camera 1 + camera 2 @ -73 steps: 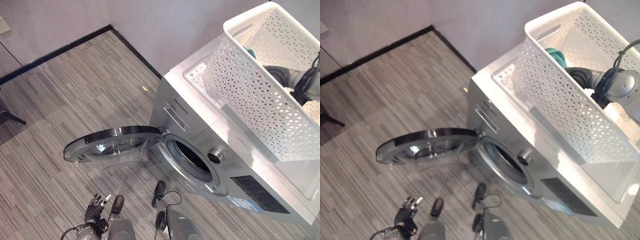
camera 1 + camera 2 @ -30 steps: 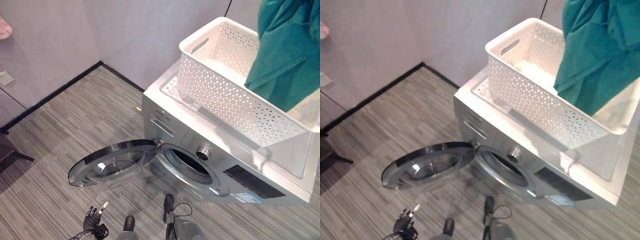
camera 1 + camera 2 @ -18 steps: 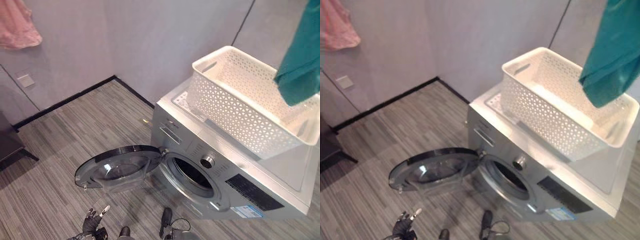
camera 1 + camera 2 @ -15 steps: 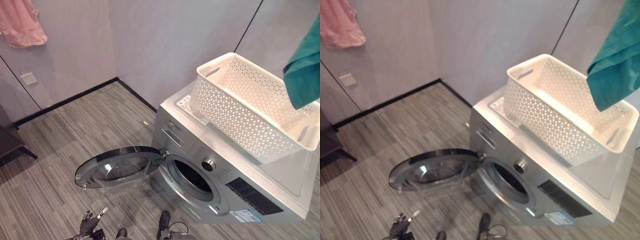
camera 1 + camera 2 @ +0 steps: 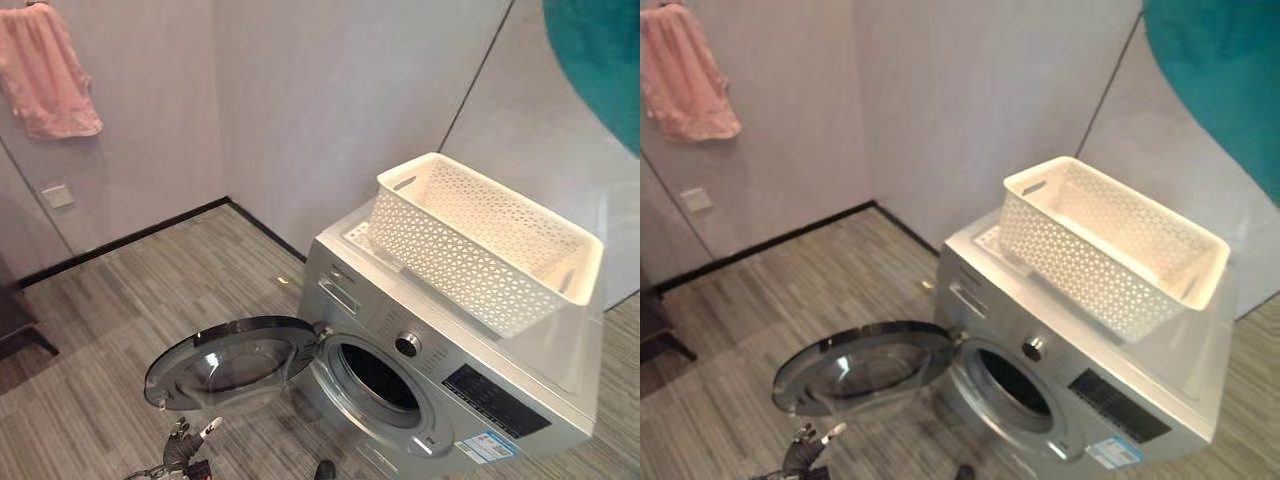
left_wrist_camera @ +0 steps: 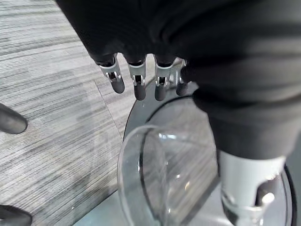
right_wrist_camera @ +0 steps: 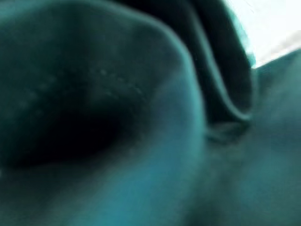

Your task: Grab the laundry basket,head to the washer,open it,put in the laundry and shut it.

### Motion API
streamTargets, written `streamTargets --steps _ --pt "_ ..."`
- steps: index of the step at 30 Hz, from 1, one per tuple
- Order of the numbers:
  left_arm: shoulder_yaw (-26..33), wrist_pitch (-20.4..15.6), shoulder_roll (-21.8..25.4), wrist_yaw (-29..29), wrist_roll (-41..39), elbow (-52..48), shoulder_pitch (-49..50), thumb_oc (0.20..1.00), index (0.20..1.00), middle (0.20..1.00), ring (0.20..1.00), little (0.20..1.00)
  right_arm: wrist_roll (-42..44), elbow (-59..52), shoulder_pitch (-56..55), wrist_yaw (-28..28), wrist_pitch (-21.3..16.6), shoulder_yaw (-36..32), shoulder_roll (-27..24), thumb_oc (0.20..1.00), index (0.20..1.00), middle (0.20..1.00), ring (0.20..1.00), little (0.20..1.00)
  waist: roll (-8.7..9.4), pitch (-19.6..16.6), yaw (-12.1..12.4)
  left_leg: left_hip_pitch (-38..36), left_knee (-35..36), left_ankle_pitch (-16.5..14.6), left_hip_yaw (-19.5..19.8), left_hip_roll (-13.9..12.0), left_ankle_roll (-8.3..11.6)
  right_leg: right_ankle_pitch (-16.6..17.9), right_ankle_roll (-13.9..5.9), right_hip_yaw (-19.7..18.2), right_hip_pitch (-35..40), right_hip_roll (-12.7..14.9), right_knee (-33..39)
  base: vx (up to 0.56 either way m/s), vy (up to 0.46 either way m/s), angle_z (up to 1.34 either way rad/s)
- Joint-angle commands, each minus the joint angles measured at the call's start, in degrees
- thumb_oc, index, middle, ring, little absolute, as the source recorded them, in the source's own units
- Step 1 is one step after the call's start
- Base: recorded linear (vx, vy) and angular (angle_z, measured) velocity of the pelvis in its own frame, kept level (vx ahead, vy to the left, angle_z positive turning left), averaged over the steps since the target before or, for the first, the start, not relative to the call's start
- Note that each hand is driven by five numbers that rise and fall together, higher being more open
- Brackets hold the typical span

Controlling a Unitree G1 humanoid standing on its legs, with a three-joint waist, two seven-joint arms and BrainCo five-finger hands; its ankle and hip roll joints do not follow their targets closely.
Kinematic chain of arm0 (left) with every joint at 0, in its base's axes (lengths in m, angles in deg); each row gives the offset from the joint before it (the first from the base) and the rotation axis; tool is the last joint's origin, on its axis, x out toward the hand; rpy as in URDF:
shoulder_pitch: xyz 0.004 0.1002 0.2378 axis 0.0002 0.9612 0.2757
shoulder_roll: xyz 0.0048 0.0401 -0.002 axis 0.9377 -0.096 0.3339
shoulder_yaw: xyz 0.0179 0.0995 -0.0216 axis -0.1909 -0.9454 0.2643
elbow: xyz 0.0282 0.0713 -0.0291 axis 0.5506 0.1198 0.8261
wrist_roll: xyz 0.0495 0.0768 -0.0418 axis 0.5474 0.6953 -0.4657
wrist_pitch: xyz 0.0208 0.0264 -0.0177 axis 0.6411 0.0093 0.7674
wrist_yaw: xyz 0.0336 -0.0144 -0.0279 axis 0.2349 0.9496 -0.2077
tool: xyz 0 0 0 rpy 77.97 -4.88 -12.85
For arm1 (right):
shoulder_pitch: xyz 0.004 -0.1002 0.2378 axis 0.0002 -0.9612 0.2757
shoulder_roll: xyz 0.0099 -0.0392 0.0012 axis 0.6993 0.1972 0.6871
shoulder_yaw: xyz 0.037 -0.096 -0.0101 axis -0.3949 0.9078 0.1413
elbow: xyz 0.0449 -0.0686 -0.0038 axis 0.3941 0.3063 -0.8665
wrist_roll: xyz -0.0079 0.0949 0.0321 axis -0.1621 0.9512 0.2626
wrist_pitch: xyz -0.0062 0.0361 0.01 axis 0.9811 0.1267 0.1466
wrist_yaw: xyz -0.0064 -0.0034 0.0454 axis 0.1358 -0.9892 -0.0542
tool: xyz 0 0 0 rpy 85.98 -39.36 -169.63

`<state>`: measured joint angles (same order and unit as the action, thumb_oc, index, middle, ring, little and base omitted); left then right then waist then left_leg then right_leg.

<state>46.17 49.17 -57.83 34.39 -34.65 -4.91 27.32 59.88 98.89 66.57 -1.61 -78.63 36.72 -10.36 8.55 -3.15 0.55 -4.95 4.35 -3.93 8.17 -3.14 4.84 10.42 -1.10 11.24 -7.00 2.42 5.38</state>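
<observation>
A white perforated laundry basket (image 5: 480,240) stands on top of the silver washer (image 5: 500,385). The washer's round door (image 5: 230,360) is swung wide open to the left, and the dark drum opening (image 5: 380,378) is bare. A teal garment (image 5: 600,60) hangs high at the upper right, well above the basket. The same teal cloth (image 7: 141,117) covers the right wrist view and hides my right hand. My left hand (image 5: 185,450) hangs low in front of the door with straight fingers (image 6: 136,84), open and holding nothing, just above the door's glass bowl (image 6: 155,174).
A pink cloth (image 5: 50,70) hangs on the wall at the upper left, with a wall socket (image 5: 57,195) below it. Dark furniture (image 5: 15,325) juts in at the left edge. Grey striped floor (image 5: 150,280) stretches left of the washer to the black skirting.
The whole picture has shifted, so the camera has moved up and back. The teal garment has risen from the basket to the upper right. My left hand stays low by the door.
</observation>
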Motion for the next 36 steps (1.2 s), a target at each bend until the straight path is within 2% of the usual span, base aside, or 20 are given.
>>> streamTargets --steps 1,5,6,8,9,10,12,13,14,15,17,18,19,20,21,22,23,26,31,36 --pt "-0.5 -1.0 1.2 0.3 3.2 -2.1 -3.5 1.000 1.000 1.000 1.000 1.000 -1.4 -1.4 -0.5 0.5 -0.8 -5.1 -2.5 0.200 0.200 0.200 0.200 0.200 -1.27 2.7 0.7 0.4 0.6 -1.8 -5.4 1.7 -4.22 -9.4 -7.97 -4.0 5.4 4.5 -6.0 -0.07 0.177 -0.23" --pt "-0.6 -0.6 0.1 1.0 3.9 -4.0 -3.3 1.000 1.000 1.000 1.000 1.000 -1.8 -14.5 -21.0 -0.6 -3.3 -26.6 -0.6 0.200 0.200 0.200 0.200 0.200 -2.44 3.5 -1.1 -0.1 0.6 -1.9 -7.4 2.9 -5.40 -8.4 -8.50 -5.7 3.7 5.5 -7.8 -0.07 0.116 -0.38" --pt "-0.6 -0.6 0.5 1.0 3.9 -4.0 -3.2 1.000 1.000 1.000 1.000 1.000 -1.9 -14.9 -22.9 -0.6 -3.3 -28.5 -0.6 0.200 0.200 0.200 0.200 0.200 -2.08 3.4 -1.1 -0.2 0.6 -1.9 -7.5 2.9 -5.40 -8.5 -8.50 -5.8 3.7 5.5 -7.9 -0.05 0.090 -0.26" --pt "-1.5 -0.6 0.6 1.7 5.1 -6.4 -2.9 1.000 1.000 1.000 1.000 1.000 -3.9 -20.3 -32.1 -1.0 -3.5 -37.3 1.6 0.200 0.200 0.200 0.200 0.200 -2.46 3.9 -1.8 -0.6 0.5 -2.2 -8.0 3.4 -5.97 -8.5 -8.80 -6.2 3.2 5.9 -8.9 -0.07 0.115 -0.25" --pt "-3.1 -0.9 1.3 2.0 7.2 -10.1 -2.6 1.000 1.000 1.000 1.000 1.000 -4.7 -25.3 -39.2 -2.2 -4.5 -43.6 4.5 0.200 0.200 0.200 0.200 0.200 -2.90 4.5 -2.5 -1.1 0.5 -2.5 -8.9 3.9 -6.39 -8.4 -9.05 -6.5 2.7 6.2 -9.7 -0.06 0.100 -0.21" --pt "-3.1 -0.9 1.6 2.0 7.2 -10.1 -2.6 1.000 1.000 1.000 1.000 1.000 -4.8 -25.6 -40.6 -2.3 -4.4 -44.9 4.6 0.200 0.200 0.200 0.200 0.200 -2.61 4.4 -2.4 -1.1 0.5 -2.5 -9.0 3.9 -6.39 -8.4 -9.05 -6.6 2.7 6.2 -9.8 -0.06 0.102 -0.23" --pt "-3.8 -1.7 3.0 1.6 8.1 -16.1 -2.5 1.000 1.000 1.000 1.000 1.000 -3.7 -31.3 -46.6 -4.0 -6.0 -49.7 9.1 0.200 0.200 0.200 0.200 0.200 -3.09 4.7 -3.0 -1.7 0.5 -2.8 -10.2 4.5 -6.86 -8.1 -9.29 -6.9 2.6 6.8 -10.1 -0.04 0.090 -0.19" --pt "-3.8 -1.6 3.4 1.6 8.1 -16.3 -2.3 1.000 1.000 1.000 1.000 1.000 -3.7 -31.9 -48.2 -4.2 -5.9 -51.3 9.3 0.200 0.200 0.200 0.200 0.200 -2.70 4.7 -2.8 -1.8 0.5 -2.8 -10.2 4.5 -6.87 -8.1 -9.30 -6.9 2.7 6.8 -10.1 -0.04 0.130 -0.21" --pt "-2.6 -2.1 3.7 0.3 7.8 -22.0 -2.4 1.000 1.000 1.000 1.000 1.000 -3.5 -38.2 -54.2 -6.9 -6.9 -52.7 16.8 0.200 0.200 0.200 0.200 0.200 -3.44 4.7 -3.2 -2.4 0.5 -3.1 -11.2 5.0 -7.39 -7.6 -9.45 -7.5 2.6 7.4 -9.8 -0.02 0.076 -0.16" --pt "-2.5 -2.0 3.9 0.3 7.8 -22.1 -2.2 1.000 1.000 1.000 1.000 1.000 -3.7 -39.0 -55.1 -7.2 -6.6 -53.5 17.3 0.200 0.200 0.200 0.200 0.200 -3.24 4.6 -3.3 -2.5 0.5 -3.1 -11.3 5.0 -7.40 -7.6 -9.46 -7.6 2.7 7.4 -9.8 -0.03 0.095 -0.18" --pt "-1.7 -1.9 3.8 -1.1 8.3 -24.6 -2.8 1.000 1.000 1.000 1.000 1.000 -4.4 -42.6 -60.9 -10.1 -6.9 -54.6 24.2 0.200 0.200 0.200 0.200 0.200 -3.67 4.7 -3.5 -2.7 0.4 -3.2 -11.7 5.2 -7.74 -7.4 -9.38 -8.0 2.6 7.6 -9.6 -0.01 0.036 -0.28" --pt "-1.7 -1.8 4.1 -1.1 8.3 -24.7 -2.5 1.000 1.000 1.000 1.000 1.000 -4.5 -43.2 -61.9 -10.4 -6.8 -55.5 24.5 0.200 0.200 0.200 0.200 0.200 -3.36 4.5 -3.4 -2.7 0.5 -3.3 -11.8 5.2 -7.75 -7.4 -9.39 -8.1 2.7 7.6 -9.5 -0.01 0.037 -0.22" --pt "-1.0 -2.0 3.9 -2.1 8.7 -27.2 -3.0 1.000 1.000 1.000 1.000 1.000 -1.9 -44.9 -66.4 -12.7 -7.8 -55.3 29.4 0.200 0.200 0.200 0.200 0.200 -3.67 4.6 -3.8 -2.9 0.4 -3.3 -12.2 5.3 -7.99 -7.1 -9.40 -8.4 2.7 7.7 -9.4 -0.01 0.022 -0.09" --pt "-1.1 -1.9 4.1 -2.1 8.7 -27.4 -2.8 1.000 1.000 1.000 1.000 1.000 -1.9 -45.3 -67.0 -12.9 -7.7 -55.8 29.6 0.200 0.200 0.200 0.200 0.200 -3.46 4.5 -3.7 -2.9 0.4 -3.3 -12.2 5.3 -8.00 -7.1 -9.41 -8.5 2.7 7.7 -9.4 -0.02 0.050 -0.09" --pt "-0.3 -1.7 3.5 -3.0 8.8 -29.9 -3.3 1.000 1.000 1.000 1.000 1.000 -0.9 -46.5 -72.3 -15.0 -7.9 -55.5 34.0 0.200 0.200 0.200 0.200 0.200 -3.75 4.5 -4.0 -3.1 0.4 -3.3 -12.6 5.5 -8.18 -6.9 -9.37 -8.9 2.7 7.9 -9.3 0.00 0.028 -0.14" --pt "-0.4 -1.7 3.7 -3.0 8.8 -30.0 -3.2 1.000 1.000 1.000 1.000 1.000 -0.9 -46.9 -72.9 -15.2 -7.7 -55.9 34.2 0.200 0.200 0.200 0.200 0.200 -3.57 4.4 -3.9 -3.1 0.4 -3.3 -12.6 5.5 -8.19 -6.9 -9.38 -8.9 2.8 7.9 -9.3 -0.02 0.046 -0.08" --pt "0.1 -1.6 3.5 -4.0 9.7 -33.1 -3.9 1.000 1.000 1.000 1.000 1.000 1.3 -48.4 -78.6 -17.2 -8.6 -55.4 39.3 0.200 0.200 0.200 0.200 0.200 -3.82 4.5 -4.4 -3.3 0.4 -3.4 -12.9 5.5 -8.35 -6.7 -9.41 -9.4 2.8 7.9 -9.2 -0.01 0.025 -0.04" --pt "0.8 -0.9 4.0 -5.6 11.2 -36.4 -5.2 1.000 1.000 1.000 1.000 1.000 4.5 -50.8 -86.0 -20.2 -9.1 -54.6 44.5 0.200 0.200 0.200 0.200 0.200 -3.89 4.2 -4.9 -3.6 0.4 -3.5 -13.4 5.6 -8.47 -6.5 -9.48 -9.8 2.9 7.9 -9.1 -0.01 0.022 -0.03" --pt "1.2 0.7 5.6 -6.5 13.1 -40.6 -8.3 1.000 1.000 1.000 1.000 1.000 7.4 -53.1 -92.8 -24.2 -9.2 -52.0 49.1 0.200 0.200 0.200 0.200 0.200 -4.45 4.4 -5.7 -4.4 0.4 -3.9 -14.0 5.5 -8.73 -6.5 -9.76 -10.6 2.8 7.7 -9.6 0.00 0.013 -0.10" --pt "1.4 1.6 8.9 -5.4 15.5 -47.5 -10.8 1.000 1.000 1.000 1.000 1.000 10.9 -55.8 -99.5 -29.1 -9.5 -49.4 50.7 0.200 0.200 0.200 0.200 0.200 -4.90 5.1 -6.1 -5.0 0.4 -4.0 -14.6 5.6 -8.81 -6.4 -9.92 -10.6 2.8 7.8 -10.0 0.00 0.005 -0.06"
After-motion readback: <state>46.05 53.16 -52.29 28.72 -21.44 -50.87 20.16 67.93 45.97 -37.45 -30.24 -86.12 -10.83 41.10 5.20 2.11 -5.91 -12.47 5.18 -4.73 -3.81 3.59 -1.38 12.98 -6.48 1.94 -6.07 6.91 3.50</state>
